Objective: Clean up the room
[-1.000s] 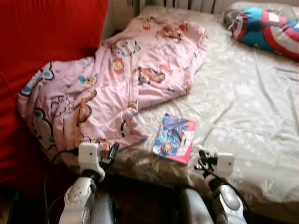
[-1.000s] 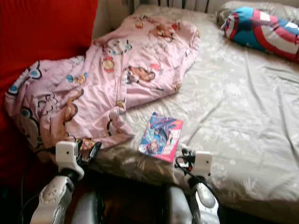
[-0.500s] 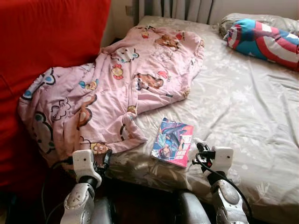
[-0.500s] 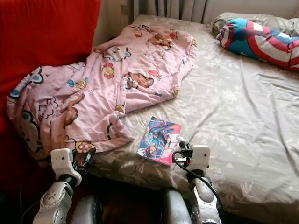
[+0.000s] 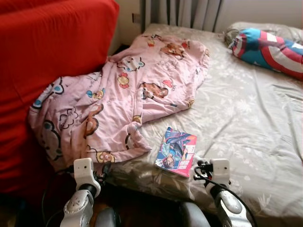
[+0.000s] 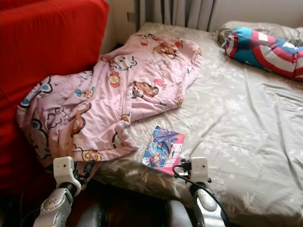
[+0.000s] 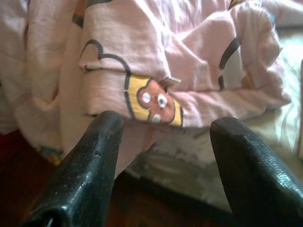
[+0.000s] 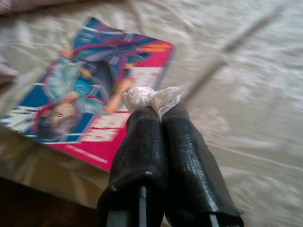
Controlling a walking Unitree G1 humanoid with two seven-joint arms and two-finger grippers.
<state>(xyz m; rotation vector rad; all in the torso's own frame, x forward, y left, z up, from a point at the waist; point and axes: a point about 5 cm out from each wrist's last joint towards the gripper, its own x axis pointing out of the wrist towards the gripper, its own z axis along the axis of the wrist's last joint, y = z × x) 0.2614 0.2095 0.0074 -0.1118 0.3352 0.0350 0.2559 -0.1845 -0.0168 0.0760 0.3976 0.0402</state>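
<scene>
A colourful comic magazine [image 5: 176, 150] lies flat on the beige bed sheet [image 5: 246, 118] near the bed's front edge. A crumpled pink cartoon blanket [image 5: 123, 94] spreads over the bed's left half and hangs over the edge. My right gripper [image 8: 154, 111] hovers just right of the magazine, shut on a small white crumpled wad [image 8: 151, 97]. My left gripper [image 7: 165, 122] is open at the front edge, its fingers [image 7: 102, 142] pointing at the hanging blanket hem with a bear print [image 7: 154, 99].
A red upholstered piece [image 5: 47, 47] stands along the bed's left side. A red, white and blue shield pillow [image 5: 267, 45] lies at the far right of the bed. Curtains [image 5: 182, 12] hang behind the bed. The right half of the sheet is bare.
The whole picture has shifted, so the camera moved and more of the curtains shows. Both grippers stay low at the bed's front edge; the right keeps its hold on the white wad.
</scene>
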